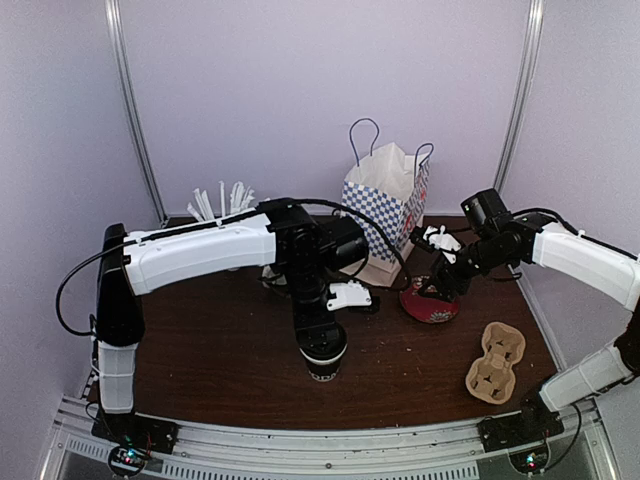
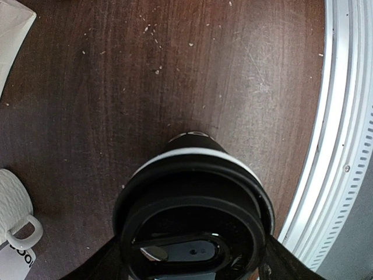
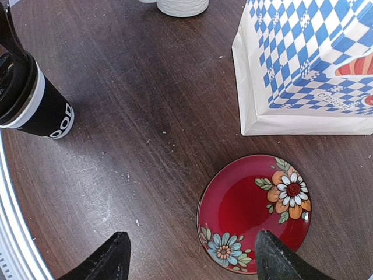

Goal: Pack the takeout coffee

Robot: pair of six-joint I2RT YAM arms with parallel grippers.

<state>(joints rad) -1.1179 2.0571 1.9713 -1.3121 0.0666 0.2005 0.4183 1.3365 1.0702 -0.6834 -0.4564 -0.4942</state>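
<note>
The takeout coffee, a black paper cup with a white band and black lid, stands on the dark table near the front middle. My left gripper comes down on it from above. In the left wrist view the lid fills the space between my fingers, which press on both sides, so my left gripper is shut on the cup. The cup also shows in the right wrist view. My right gripper is open and empty, hovering over a red flowered plate.
A blue-and-white checked paper bag stands open at the back middle. A brown cardboard cup carrier lies front right. White straws stand back left. A cream mug sits by the bag. The metal rail edges the table front.
</note>
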